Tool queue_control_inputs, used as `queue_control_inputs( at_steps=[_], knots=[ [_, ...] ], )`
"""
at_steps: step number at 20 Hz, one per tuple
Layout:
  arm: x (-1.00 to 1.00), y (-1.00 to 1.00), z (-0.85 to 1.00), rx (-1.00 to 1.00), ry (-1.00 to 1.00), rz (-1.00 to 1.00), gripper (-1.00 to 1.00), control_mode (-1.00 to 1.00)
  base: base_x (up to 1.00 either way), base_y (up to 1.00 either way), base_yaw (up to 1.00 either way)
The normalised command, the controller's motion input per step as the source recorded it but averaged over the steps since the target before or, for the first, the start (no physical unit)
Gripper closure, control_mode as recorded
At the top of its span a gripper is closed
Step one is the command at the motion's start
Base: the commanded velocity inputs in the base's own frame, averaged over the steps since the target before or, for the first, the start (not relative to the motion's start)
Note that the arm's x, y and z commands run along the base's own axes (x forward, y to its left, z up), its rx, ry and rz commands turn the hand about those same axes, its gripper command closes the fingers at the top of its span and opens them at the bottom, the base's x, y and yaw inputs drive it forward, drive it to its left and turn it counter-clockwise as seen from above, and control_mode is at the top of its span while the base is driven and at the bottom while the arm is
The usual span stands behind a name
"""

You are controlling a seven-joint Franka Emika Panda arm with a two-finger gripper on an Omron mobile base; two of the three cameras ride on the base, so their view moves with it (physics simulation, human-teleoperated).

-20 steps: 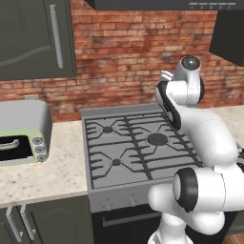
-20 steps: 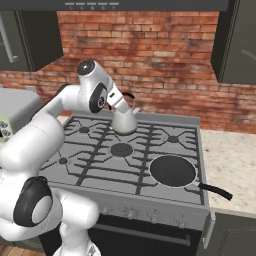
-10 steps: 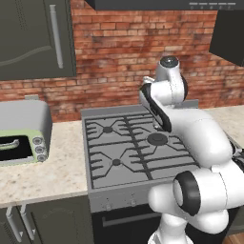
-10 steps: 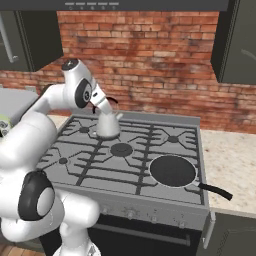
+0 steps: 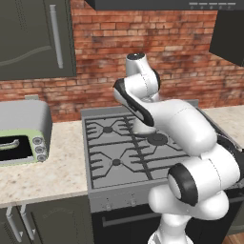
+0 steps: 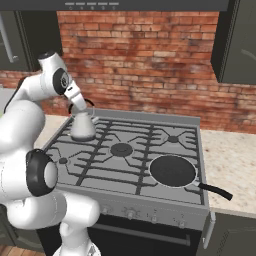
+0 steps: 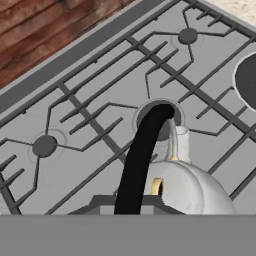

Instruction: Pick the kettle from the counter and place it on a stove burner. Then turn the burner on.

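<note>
Presently logged, item by item.

Kettle [image 6: 83,127]: small, silver-grey, cone-shaped; hangs by its thin black arched handle [image 7: 142,160] above the left half of the stovetop [image 6: 150,172], toward the rear. Whether its base touches the grate cannot be told. Seen from the hand camera as a pale rounded body [image 7: 187,187] with spout pointing away, toward the large ringed burner [image 7: 159,119] at mid-stove.

Gripper [image 6: 80,111]: clenched on the kettle's handle, jaws nearly together, wrist angled down from the left. Mostly hidden behind the arm in the left base view; only a sliver of the kettle [image 5: 141,127] shows there below the forearm.

Small burner caps: one at rear left [image 5: 108,129], one at front left [image 5: 116,162], one at rear right [image 6: 173,139], each ringed by grey grate prongs.

Flat black round pan [image 6: 172,170]: rests on the front right of the stovetop, handle reaching out over the right edge.

Counter [image 5: 43,174]: beige speckled stone, left of the stove, dark cabinet fronts below; further stretch to the right [image 6: 230,165].

Toaster oven [image 5: 21,133]: green-fronted, on the left counter, well apart from the kettle.

Backdrop: red brick wall [image 6: 145,55], dark wall cabinets [image 5: 33,38].
</note>
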Motion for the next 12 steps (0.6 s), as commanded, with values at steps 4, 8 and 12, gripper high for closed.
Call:
queue_control_inputs(
  at_steps=[4,8,12],
  knots=[
    [0.0,0.62,0.0,0.02,0.14,0.02,1.0,-1.0,0.0,0.0,0.0],
    [-0.1,0.58,-0.14,0.01,0.06,0.03,1.0,-1.0,0.0,0.0,0.0],
    [-0.41,0.43,-0.2,0.02,0.0,0.03,1.0,-1.0,0.0,0.0,0.0]
  ],
)
